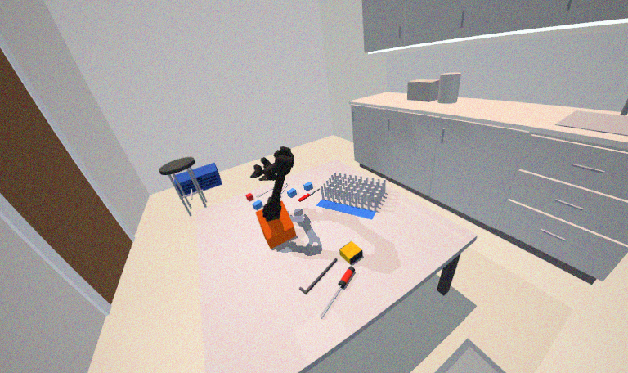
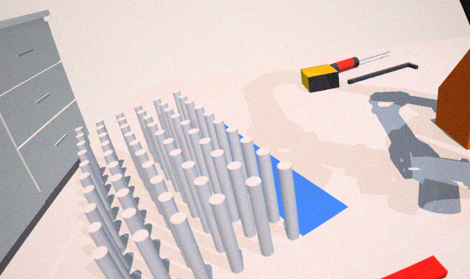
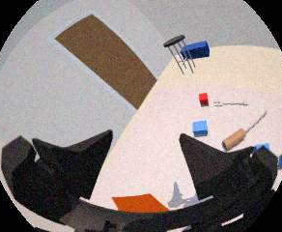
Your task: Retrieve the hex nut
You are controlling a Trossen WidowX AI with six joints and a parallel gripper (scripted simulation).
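The grey metal spacers (image 1: pixel 354 190) (image 2: pixel 194 172) stand upright in rows at the table's far side. The blue taped strip (image 1: pixel 346 208) (image 2: pixel 313 199) lies along their front. I cannot see the hex nut among them. A dark L-shaped hook tool (image 1: pixel 318 276) (image 2: pixel 381 71) and a red-handled screwdriver (image 1: pixel 345 276) (image 2: pixel 344 64) lie near the table's front. My gripper (image 1: pixel 258 168) (image 3: pixel 147 135) is open and empty, raised high above the orange base (image 1: pixel 276 230) (image 2: pixel 453 103) and turned away from the spacers.
A yellow and black box (image 1: pixel 351 252) (image 2: pixel 319 77) sits beside the tools. A small red screwdriver (image 1: pixel 307 195), blue cubes (image 1: pixel 291 192) (image 3: pixel 201 128), a red cube (image 1: pixel 249 196) (image 3: pixel 203 99) and a wooden-handled pick (image 3: pixel 234 138) lie behind the base. A stool (image 1: pixel 178 165) stands off the table.
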